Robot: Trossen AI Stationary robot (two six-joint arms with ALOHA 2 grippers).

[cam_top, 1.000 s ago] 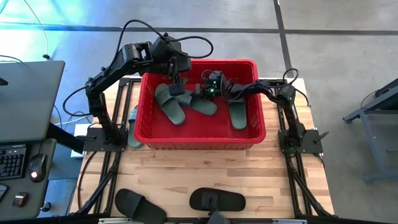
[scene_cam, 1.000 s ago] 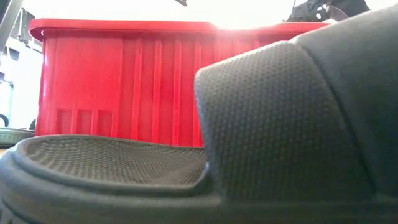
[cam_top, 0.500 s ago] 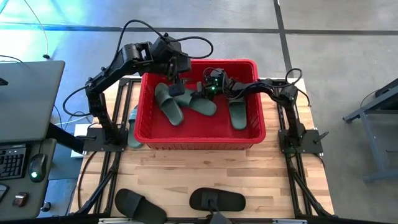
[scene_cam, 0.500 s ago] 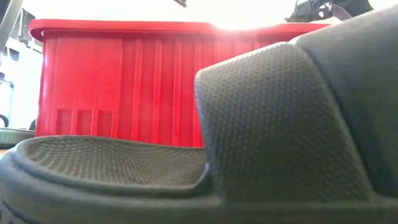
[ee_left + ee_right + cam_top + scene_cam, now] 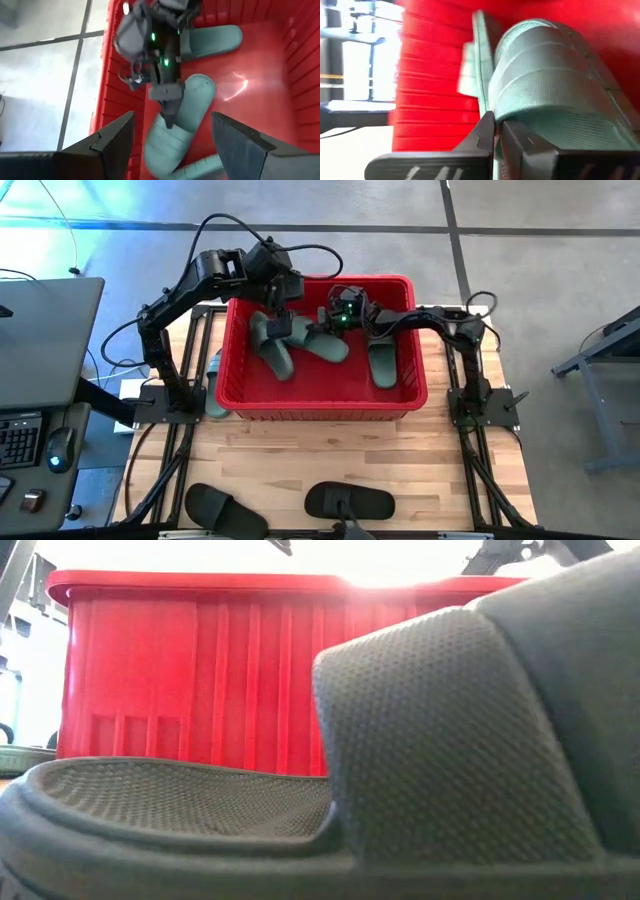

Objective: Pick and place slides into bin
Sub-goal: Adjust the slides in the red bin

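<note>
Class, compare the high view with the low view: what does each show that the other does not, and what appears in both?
Only the high view shows inside the bin: three green slides, the middle one at the right pincer, the left pincer over another, plus a green slide beside the bin and a second black slide. Only the low view shows the ribbed outer wall of the bin up close. Both show the bin and the black slide in front of the bin's middle.
</note>
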